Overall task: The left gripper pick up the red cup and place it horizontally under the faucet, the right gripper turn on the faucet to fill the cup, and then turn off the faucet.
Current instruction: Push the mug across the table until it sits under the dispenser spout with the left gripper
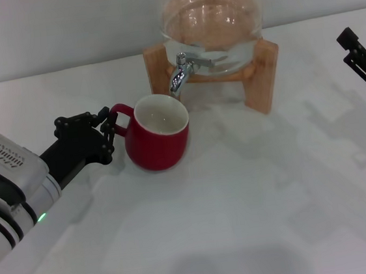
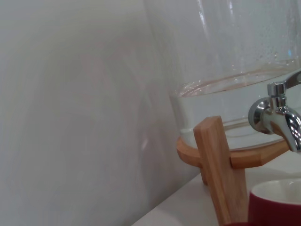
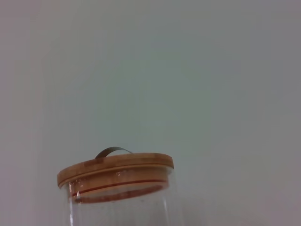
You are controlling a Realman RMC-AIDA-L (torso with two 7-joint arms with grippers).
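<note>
The red cup (image 1: 158, 141) is standing upright on the white desk (image 1: 242, 203), its rim sitting just below the spout of the faucet (image 1: 180, 75) on the glass jar (image 1: 211, 23) in its wooden stand (image 1: 261, 80). The left end effector (image 1: 107, 133) is clamping its black fingers on the cup's loop handle. The right end effector (image 1: 363, 52) is hanging well apart at the desk's far right, its fingers standing apart.

White table (image 1: 257, 221) holds the red cup (image 1: 159, 139) upright, plus a wooden stand (image 1: 258, 77) right behind it, probably touching.
</note>
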